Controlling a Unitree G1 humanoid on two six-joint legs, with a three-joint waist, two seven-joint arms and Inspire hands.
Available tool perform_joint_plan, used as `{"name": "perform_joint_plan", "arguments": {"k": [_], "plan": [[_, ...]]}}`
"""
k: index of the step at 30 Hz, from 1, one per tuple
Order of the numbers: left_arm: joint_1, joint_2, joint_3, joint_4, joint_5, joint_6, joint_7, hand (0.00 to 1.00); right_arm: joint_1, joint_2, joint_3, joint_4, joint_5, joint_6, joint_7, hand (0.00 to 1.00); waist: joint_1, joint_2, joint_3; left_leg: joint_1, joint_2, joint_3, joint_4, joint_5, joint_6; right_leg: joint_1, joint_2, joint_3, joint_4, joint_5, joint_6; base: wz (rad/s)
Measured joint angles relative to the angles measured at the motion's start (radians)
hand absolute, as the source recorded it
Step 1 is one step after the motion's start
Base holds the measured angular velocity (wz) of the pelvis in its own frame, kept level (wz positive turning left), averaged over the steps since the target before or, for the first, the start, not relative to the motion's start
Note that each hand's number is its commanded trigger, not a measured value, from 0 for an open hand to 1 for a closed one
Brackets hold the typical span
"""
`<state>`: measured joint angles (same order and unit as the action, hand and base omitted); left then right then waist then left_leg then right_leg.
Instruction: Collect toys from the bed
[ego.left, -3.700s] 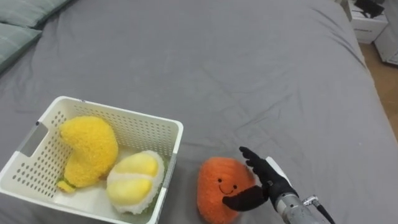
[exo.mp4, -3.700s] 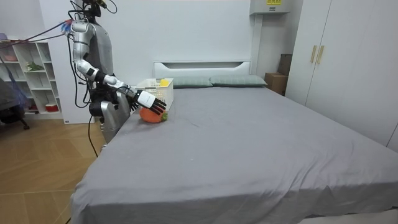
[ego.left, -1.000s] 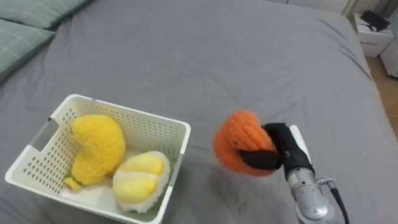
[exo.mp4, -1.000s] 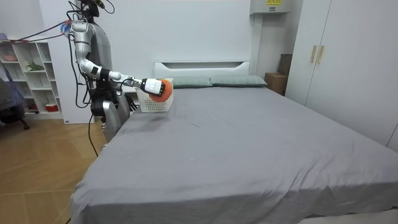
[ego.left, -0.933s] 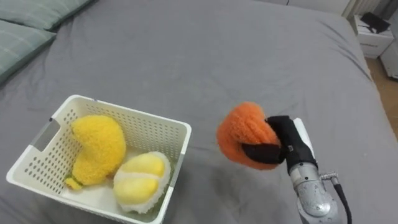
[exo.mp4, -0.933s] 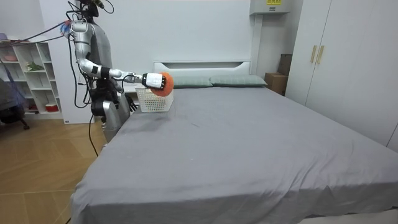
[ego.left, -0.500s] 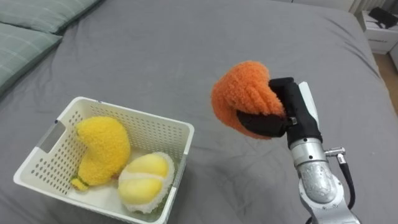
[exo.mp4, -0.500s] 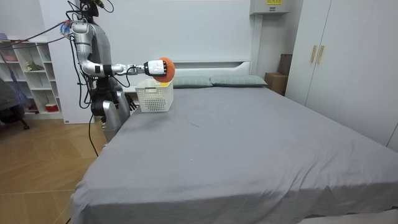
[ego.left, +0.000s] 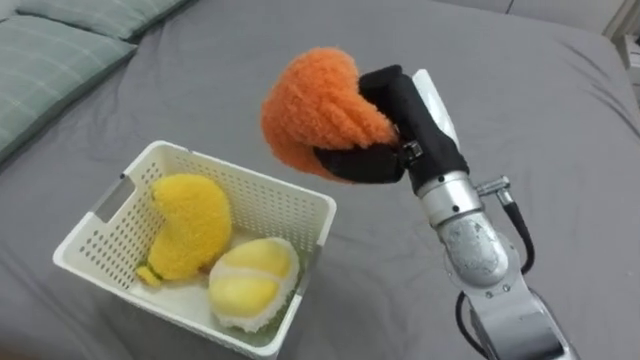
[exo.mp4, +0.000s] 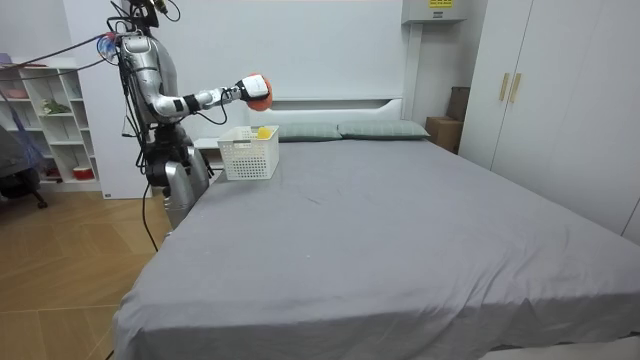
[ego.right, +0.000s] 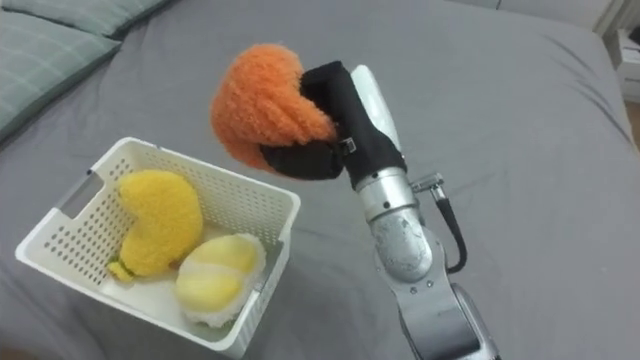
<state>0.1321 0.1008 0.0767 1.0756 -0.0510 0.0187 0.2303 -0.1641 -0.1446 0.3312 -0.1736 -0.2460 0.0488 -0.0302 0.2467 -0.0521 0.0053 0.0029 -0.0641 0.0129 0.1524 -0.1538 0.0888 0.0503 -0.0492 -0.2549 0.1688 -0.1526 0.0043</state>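
My right hand (ego.left: 385, 125) (ego.right: 335, 125) is shut on a fluffy orange plush toy (ego.left: 315, 105) (ego.right: 262, 100), held in the air above the right rim of a white slotted basket (ego.left: 290, 205) (ego.right: 255, 205). In the basket lie a yellow plush toy (ego.left: 188, 225) (ego.right: 158, 220) and a yellow-and-white plush (ego.left: 250, 280) (ego.right: 215, 275). The room view has me standing at the bed's corner on that view's left, arm raised with the orange toy (exo.mp4: 258, 88) over the basket (exo.mp4: 248, 155).
The grey bed cover (ego.left: 480, 90) spreads wide and flat to the right and behind. Green-grey pillows (ego.left: 60, 60) lie at the upper left. In the room view a shelf unit (exo.mp4: 45, 120) stands behind me and wardrobes (exo.mp4: 540, 90) on that view's right.
My right arm has lifted the orange toy from bed height and swung it leftward, up over the basket's right edge. The view has shifted too.
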Motion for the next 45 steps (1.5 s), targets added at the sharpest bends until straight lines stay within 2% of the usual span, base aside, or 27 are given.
{"name": "perform_joint_plan", "arguments": {"k": [2,4,5,6,7,10,15,19,23,31,39,45], "plan": [[-0.004,0.0,-0.001,0.0,0.006,0.005,-0.005,0.0,-0.011,0.0,0.034,0.0,0.0,0.018,0.032,1.0,0.018,-0.012,-0.0038,0.0,-0.001,-0.006,0.002,0.0,0.0,0.002,0.0,-0.008,0.0,0.0,0.0,0.07],[-0.012,0.002,-0.002,0.0,0.006,0.005,-0.005,0.0,-0.025,0.001,0.062,0.0,0.001,0.021,0.054,0.97,0.034,-0.019,-0.0002,0.0,-0.002,-0.014,0.005,0.0,0.0,0.005,-0.001,-0.016,-0.001,0.0,0.0,0.12],[-0.016,0.006,-0.002,0.001,0.005,0.005,-0.005,0.0,-0.041,0.001,0.083,0.0,0.0,0.027,0.064,0.9,0.036,-0.024,0.0024,0.0,-0.003,-0.019,0.009,0.0,0.0,0.007,-0.001,-0.022,-0.003,0.0,0.0,0.12],[-0.023,0.011,-0.002,0.005,0.003,0.005,-0.006,0.0,-0.058,0.002,0.1,0.0,0.001,0.032,0.075,0.77,0.039,-0.027,0.0096,0.001,-0.003,-0.021,0.009,0.0,0.0,0.01,0.0,-0.023,-0.004,0.0,0.0,0.09],[-0.023,0.015,-0.002,0.005,0.003,0.006,-0.006,0.0,-0.066,0.002,0.109,0.0,0.001,0.036,0.078,0.61,0.04,-0.03,0.0113,0.0,-0.003,-0.022,0.009,0.0,0.0,0.01,0.0,-0.023,-0.005,0.0,0.0,0.05],[-0.028,0.026,-0.013,0.006,0.004,0.018,-0.007,0.0,-0.081,0.011,0.126,0.001,0.002,0.043,0.1,0.0,0.061,-0.034,0.0129,0.001,-0.004,-0.024,0.01,0.0,0.001,0.01,-0.001,-0.023,-0.005,0.0,0.0,0.0],[-0.034,0.034,-0.019,0.005,0.008,0.032,-0.005,0.0,-0.089,0.019,0.17,0.016,0.015,0.055,0.128,0.0,0.078,-0.033,0.0134,0.001,-0.004,-0.024,0.01,0.0,0.001,0.01,-0.001,-0.02,-0.008,0.001,0.001,0.0],[-0.05,0.033,-0.018,-0.004,0.019,0.046,0.006,0.0,-0.089,0.018,0.173,0.11,0.001,0.058,0.131,0.0,0.09,-0.033,0.0133,-0.013,-0.004,-0.028,0.012,0.0,0.0,0.01,0.001,-0.022,-0.016,0.002,0.001,0.06],[-0.05,0.033,-0.019,-0.014,0.019,0.046,0.026,0.0,-0.089,0.012,0.176,0.18,-0.027,0.063,0.131,0.0,0.086,-0.032,0.014,-0.018,-0.005,-0.03,0.018,0.0,0.0,0.006,0.001,-0.024,-0.016,0.002,0.001,0.01],[-0.051,0.033,-0.022,-0.018,0.019,0.048,0.031,0.0,-0.089,-0.02,0.176,0.197,-0.067,0.063,0.13,0.0,0.07,-0.03,0.0123,-0.024,-0.006,-0.033,0.019,0.0,0.0,0.001,0.001,-0.026,-0.018,0.002,0.001,0.0],[-0.048,0.033,-0.023,-0.025,0.019,0.048,0.03,0.0,-0.086,-0.023,0.177,0.2,-0.078,0.064,0.128,0.0,0.059,-0.032,0.0106,-0.024,-0.006,-0.033,0.021,0.0,0.0,0.002,0.001,-0.027,-0.018,0.002,0.001,0.0],[-0.048,0.033,-0.023,-0.028,0.02,0.052,0.023,0.0,-0.086,-0.024,0.177,0.2,-0.079,0.084,0.12,0.0,0.058,-0.033,0.0102,-0.024,-0.006,-0.033,0.023,0.0,0.0,0.003,0.0,-0.032,-0.018,0.002,0.001,0.0]]}}
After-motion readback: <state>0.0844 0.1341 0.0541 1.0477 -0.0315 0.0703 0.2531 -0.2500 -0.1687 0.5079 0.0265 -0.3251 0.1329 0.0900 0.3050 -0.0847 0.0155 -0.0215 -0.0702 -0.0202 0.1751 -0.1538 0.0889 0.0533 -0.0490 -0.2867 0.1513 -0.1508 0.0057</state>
